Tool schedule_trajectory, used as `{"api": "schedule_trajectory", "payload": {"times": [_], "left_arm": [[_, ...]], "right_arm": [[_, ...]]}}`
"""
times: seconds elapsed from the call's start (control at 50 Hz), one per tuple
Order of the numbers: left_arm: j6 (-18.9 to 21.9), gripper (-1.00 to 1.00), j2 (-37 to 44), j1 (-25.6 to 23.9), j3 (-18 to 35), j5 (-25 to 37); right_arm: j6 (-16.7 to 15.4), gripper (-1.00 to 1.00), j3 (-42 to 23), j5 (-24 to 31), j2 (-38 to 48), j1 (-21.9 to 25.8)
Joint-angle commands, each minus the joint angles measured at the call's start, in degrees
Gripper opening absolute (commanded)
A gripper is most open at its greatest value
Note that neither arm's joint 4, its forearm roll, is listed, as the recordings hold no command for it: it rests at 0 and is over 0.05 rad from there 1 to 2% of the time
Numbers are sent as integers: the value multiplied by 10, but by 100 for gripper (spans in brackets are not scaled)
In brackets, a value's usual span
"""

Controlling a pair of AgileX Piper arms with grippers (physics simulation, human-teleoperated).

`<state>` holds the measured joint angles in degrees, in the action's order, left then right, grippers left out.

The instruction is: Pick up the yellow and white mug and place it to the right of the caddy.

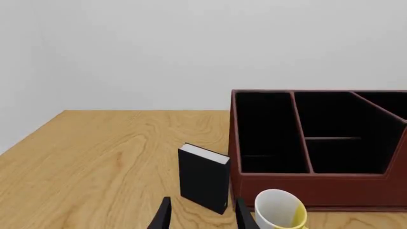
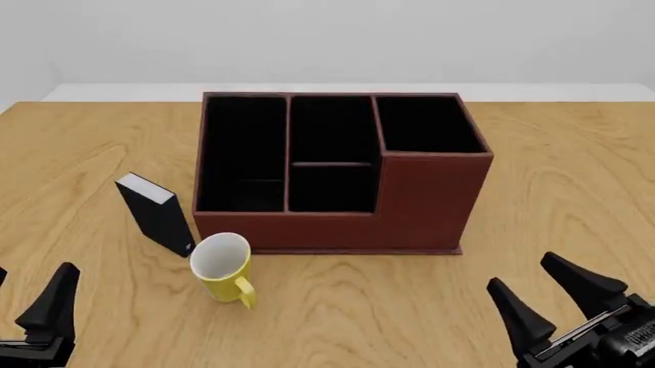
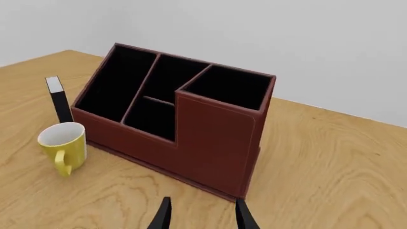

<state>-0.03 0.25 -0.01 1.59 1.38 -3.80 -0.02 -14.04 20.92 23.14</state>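
Small yellow mug with white inside (image 2: 222, 267) upright on wooden table (image 2: 573, 176), just in front of reddish-brown caddy box (image 2: 338, 172), near left corner, beside black book-like block (image 2: 156, 213). Left gripper (image 2: 31, 307) empty, spread unclear. Right gripper (image 2: 553, 295) spread apart, empty.

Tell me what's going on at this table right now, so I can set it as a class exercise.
Nothing is being handled yet. Two robot arms wait at the near edge, the left gripper and right gripper both with jaws open and empty. The mug stands upright in front of the caddy's left front corner, handle towards the arms, beside a small black block. The table to the right of the caddy, where the mug should go, holds nothing in view.
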Motion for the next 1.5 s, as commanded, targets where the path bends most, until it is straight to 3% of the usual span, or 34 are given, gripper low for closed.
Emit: {"api": "schedule_trajectory", "payload": {"times": [0.02,0.22,0.74,1.04,1.5], "left_arm": [[0,100,0,0,0,0],[0,100,0,0,0,0],[0,100,0,0,0,0],[0,100,0,0,0,0],[0,100,0,0,0,0]], "right_arm": [[0,100,0,-66,69,38],[7,100,0,-131,138,59],[16,100,0,-377,403,138],[12,100,-1,-453,473,166],[21,100,-41,-517,580,215]]}}
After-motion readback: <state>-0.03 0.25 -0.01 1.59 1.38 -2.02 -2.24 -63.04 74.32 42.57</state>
